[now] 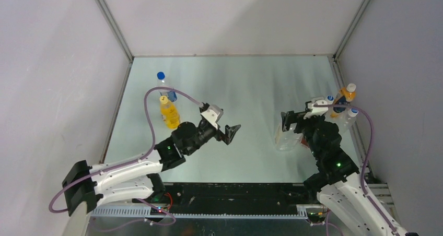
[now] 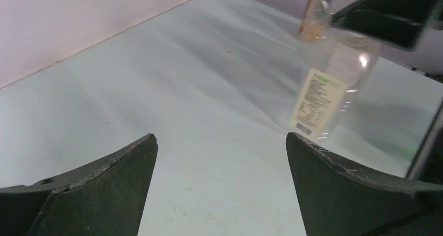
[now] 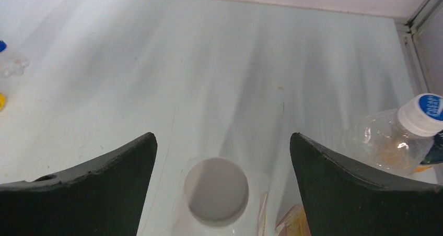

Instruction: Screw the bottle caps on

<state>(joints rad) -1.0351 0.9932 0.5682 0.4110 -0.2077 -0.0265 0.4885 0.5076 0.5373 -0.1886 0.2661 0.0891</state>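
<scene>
The wide clear bottle (image 1: 286, 140) stands right of the table's middle. My right gripper (image 1: 290, 122) hovers just above it, open and empty. In the right wrist view the bottle's top (image 3: 218, 190) shows as a round whitish disc, apparently a white cap, below and between the spread fingers of the right gripper (image 3: 222, 136). A red-and-gold label edge of the brown-drink bottle (image 3: 294, 224) peeks beside it, mostly hidden. My left gripper (image 1: 232, 131) is open and empty, left of the clear bottle. The left wrist view shows this gripper (image 2: 220, 137) facing the bottle (image 2: 334, 87). No loose cap is in view.
An orange-drink bottle (image 1: 170, 114) with a yellow cap and a blue-capped water bottle (image 1: 163, 83) stand at the back left. Several more bottles (image 1: 345, 103) cluster at the right wall; one of them (image 3: 397, 139) lies close to my right finger.
</scene>
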